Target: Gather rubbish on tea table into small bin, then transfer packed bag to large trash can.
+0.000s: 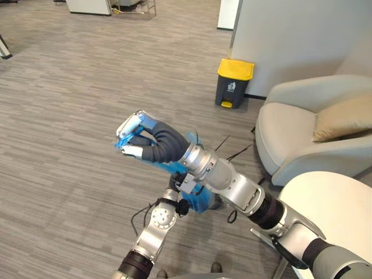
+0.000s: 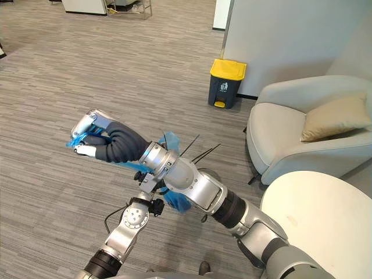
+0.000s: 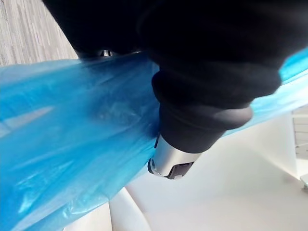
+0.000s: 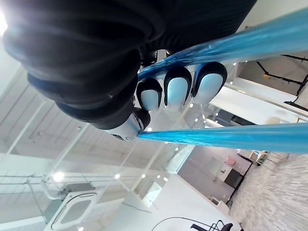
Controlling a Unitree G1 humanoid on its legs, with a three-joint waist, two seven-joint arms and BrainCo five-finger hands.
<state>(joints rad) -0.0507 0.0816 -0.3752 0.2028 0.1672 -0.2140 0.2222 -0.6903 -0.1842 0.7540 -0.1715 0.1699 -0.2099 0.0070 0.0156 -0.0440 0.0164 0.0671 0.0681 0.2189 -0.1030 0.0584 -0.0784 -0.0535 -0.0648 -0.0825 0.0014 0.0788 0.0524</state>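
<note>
My right hand (image 1: 138, 138) is held out over the floor, its fingers (image 4: 177, 91) curled round the stretched neck of a blue plastic bag (image 4: 231, 137). The bag's body (image 1: 200, 202) hangs below my right forearm. My left hand (image 1: 181, 204) comes up from below and is against the bag, largely hidden behind the blue plastic (image 3: 72, 134) and my right arm. A dark grey trash can with a yellow lid (image 1: 234, 83) stands on the floor by the white partition, well beyond both hands.
A pale grey armchair (image 1: 290, 133) with a beige cushion (image 1: 343, 119) stands at the right. A round white table (image 1: 331, 203) is at the lower right. The white partition wall (image 1: 290, 40) rises behind the can. Open wood-look floor spreads to the left.
</note>
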